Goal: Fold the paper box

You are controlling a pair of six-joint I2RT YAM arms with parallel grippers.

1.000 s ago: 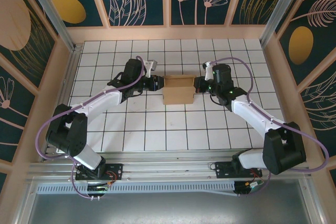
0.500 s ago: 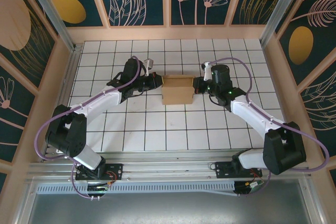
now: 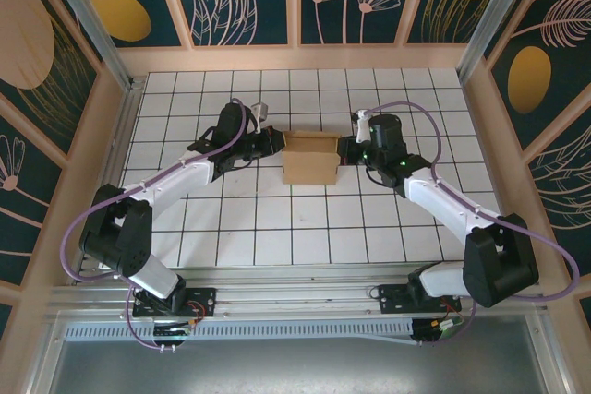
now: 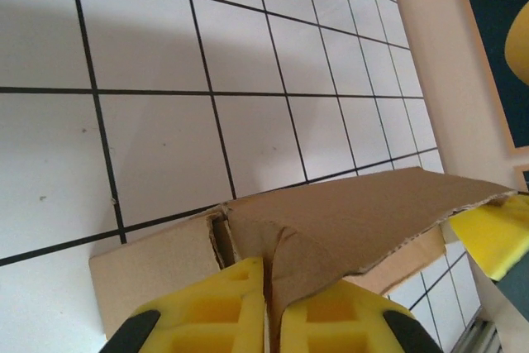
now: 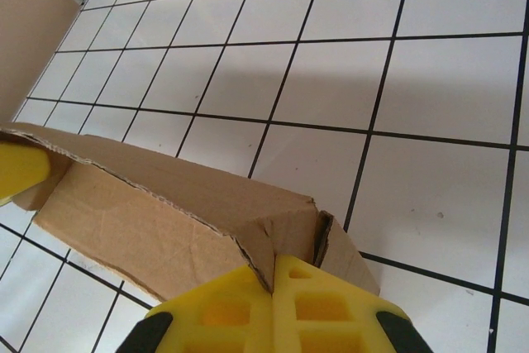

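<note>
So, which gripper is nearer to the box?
Neither left nor right: both touch it. The left gripper is shut on the left end of the box, and the right gripper is shut on its right end.

Left gripper [image 4: 266, 307]: its pads are clipped by the bottom edge of the left wrist view. They cover the paper box [image 4: 347, 221] wall where it enters between them.

Right gripper [image 5: 273, 307]: likewise clipped at the bottom of the right wrist view, masking the box corner it pinches.

In each wrist view the opposite pad [image 4: 494, 236] is a yellow corner cut by the side edge.

From above, finger contact at both box ends and the box's creases are too small to resolve.
</note>
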